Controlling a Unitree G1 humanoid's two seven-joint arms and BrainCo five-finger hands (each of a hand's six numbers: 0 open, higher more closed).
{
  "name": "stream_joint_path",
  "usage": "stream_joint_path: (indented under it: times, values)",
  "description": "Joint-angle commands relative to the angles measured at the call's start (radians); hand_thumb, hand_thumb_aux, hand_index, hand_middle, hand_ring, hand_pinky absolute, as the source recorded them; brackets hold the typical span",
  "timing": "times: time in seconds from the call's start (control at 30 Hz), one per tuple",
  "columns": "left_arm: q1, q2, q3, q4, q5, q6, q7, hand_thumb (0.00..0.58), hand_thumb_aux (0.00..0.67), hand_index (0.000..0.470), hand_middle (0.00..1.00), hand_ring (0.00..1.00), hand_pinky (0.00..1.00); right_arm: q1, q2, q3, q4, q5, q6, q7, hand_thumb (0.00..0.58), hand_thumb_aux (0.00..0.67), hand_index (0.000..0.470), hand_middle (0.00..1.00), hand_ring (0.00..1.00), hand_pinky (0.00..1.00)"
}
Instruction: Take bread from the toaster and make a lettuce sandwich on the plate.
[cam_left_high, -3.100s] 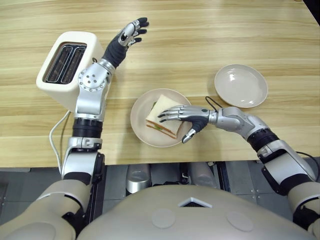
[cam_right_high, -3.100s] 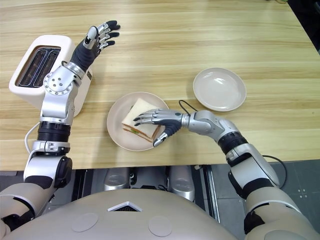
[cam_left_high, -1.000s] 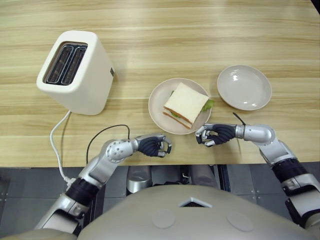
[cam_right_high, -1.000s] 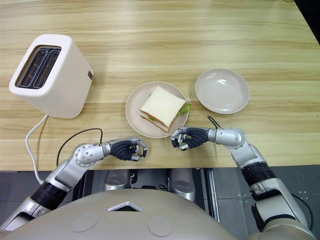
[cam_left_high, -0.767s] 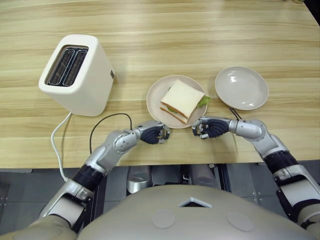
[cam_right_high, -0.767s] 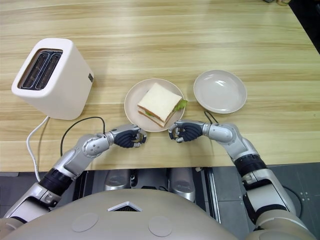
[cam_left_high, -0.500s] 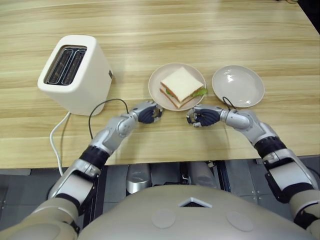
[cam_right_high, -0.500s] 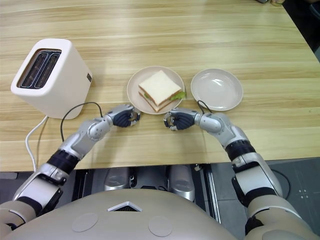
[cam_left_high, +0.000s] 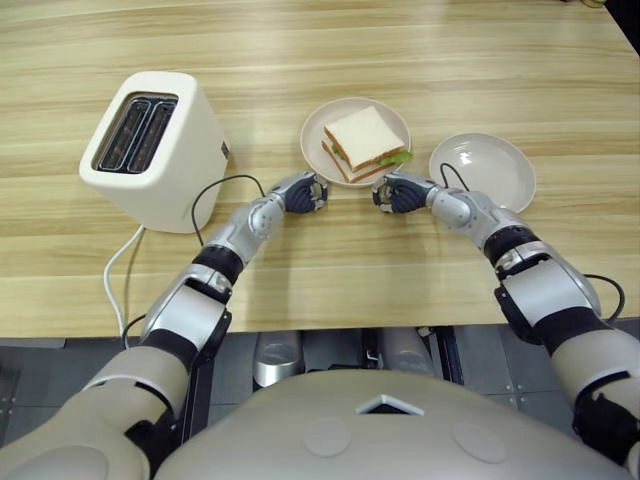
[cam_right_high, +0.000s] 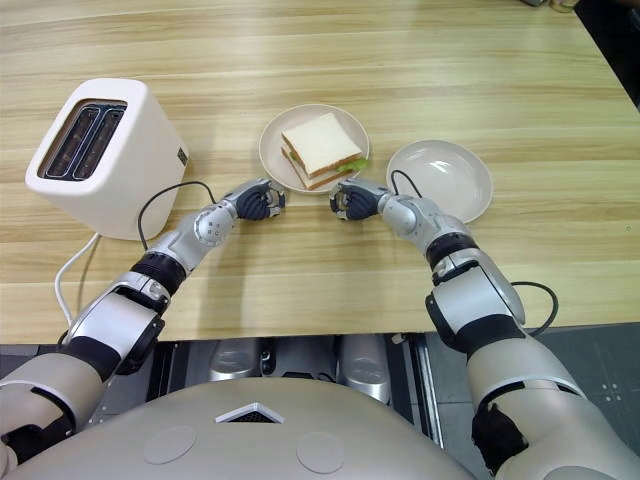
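Observation:
A sandwich (cam_left_high: 364, 140) of two white bread slices with green lettuce showing at its right edge lies on a beige plate (cam_left_high: 318, 128) in the middle of the table. My left hand (cam_left_high: 302, 192) rests curled into a fist on the table just below the plate's near-left rim, holding nothing. My right hand (cam_left_high: 396, 192) is likewise fisted just below the plate's near-right rim. The white toaster (cam_left_high: 150, 148) stands at the left, both slots dark and without bread.
A second, bare beige plate (cam_left_high: 483, 172) sits to the right of the sandwich plate, close to my right forearm. The toaster's white cord (cam_left_high: 115, 283) runs off the table's near edge. A thin black cable (cam_left_high: 216, 186) loops by my left forearm.
Both fists have slid forward across the table from near its front edge up to the sandwich plate's rim. Before that the left hand came back from beside the toaster and the right hand left the sandwich.

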Motion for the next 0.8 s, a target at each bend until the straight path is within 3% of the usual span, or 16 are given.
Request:
stream_joint_path:
  times: [0.03,0.07,0.1,0.17,0.2,0.23,0.27,0.37,0.53,0.67,0.8]
  values:
    - [0.037,0.02,0.021,0.014,-0.024,-0.031,0.024,0.58,0.67,0.46,1.0,1.0,1.0,0.024,0.003,-0.053,0.015,0.056,-0.082,-0.038,0.468,0.376,0.258,0.95,0.95,0.95]
    - [0.053,0.034,0.024,-0.022,-0.02,-0.041,0.041,0.58,0.67,0.46,1.0,1.0,1.0,0.03,0.001,-0.07,0.004,0.072,-0.113,-0.053,0.468,0.376,0.258,0.95,0.95,0.95]
    - [0.083,0.049,0.039,-0.085,-0.033,-0.054,0.049,0.58,0.67,0.46,1.0,1.0,1.0,0.041,-0.001,-0.089,-0.012,0.095,-0.155,-0.062,0.0,0.0,0.0,0.0,0.0,0.0]
    - [0.157,0.068,0.08,-0.219,-0.079,-0.076,0.056,0.58,0.662,0.455,1.0,1.0,1.0,0.073,-0.005,-0.133,-0.054,0.15,-0.242,-0.065,0.0,0.0,0.0,0.0,0.0,0.0]
    - [0.203,0.078,0.105,-0.304,-0.101,-0.082,0.06,0.549,0.515,0.354,1.0,1.0,1.0,0.099,-0.006,-0.162,-0.086,0.193,-0.291,-0.054,0.0,0.0,0.0,0.0,0.0,0.0]
    - [0.245,0.084,0.13,-0.386,-0.12,-0.08,0.064,0.549,0.515,0.354,1.0,1.0,1.0,0.126,-0.007,-0.189,-0.122,0.241,-0.332,-0.036,0.0,0.0,0.0,0.0,0.0,0.0]
    - [0.282,0.088,0.153,-0.459,-0.14,-0.073,0.065,0.0,0.0,0.0,0.03,0.03,0.03,0.155,-0.008,-0.213,-0.161,0.289,-0.367,-0.015,0.0,0.0,0.0,0.0,0.0,0.0]
    - [0.391,0.075,0.214,-0.653,-0.195,-0.042,0.066,0.0,0.0,0.0,0.0,0.0,0.0,0.253,-0.009,-0.264,-0.309,0.421,-0.422,0.037,0.0,0.0,0.0,0.0,0.0,0.0]
    - [0.509,0.026,0.244,-0.853,-0.245,-0.023,0.06,0.0,0.0,0.0,0.0,0.0,0.0,0.381,0.03,-0.312,-0.554,0.441,-0.387,-0.009,0.0,0.0,0.0,0.0,0.0,0.0]
    - [0.549,-0.017,0.237,-0.914,-0.252,-0.03,0.06,0.0,0.0,0.0,0.0,0.0,0.0,0.428,0.087,-0.306,-0.662,0.461,-0.352,0.014,0.0,0.0,0.0,0.0,0.0,0.0]
    - [0.543,-0.054,0.24,-0.897,-0.273,-0.072,0.068,0.0,0.0,0.0,0.0,0.0,0.0,0.441,0.168,-0.336,-0.689,0.616,-0.321,0.041,0.0,0.0,0.0,0.0,0.0,0.0]
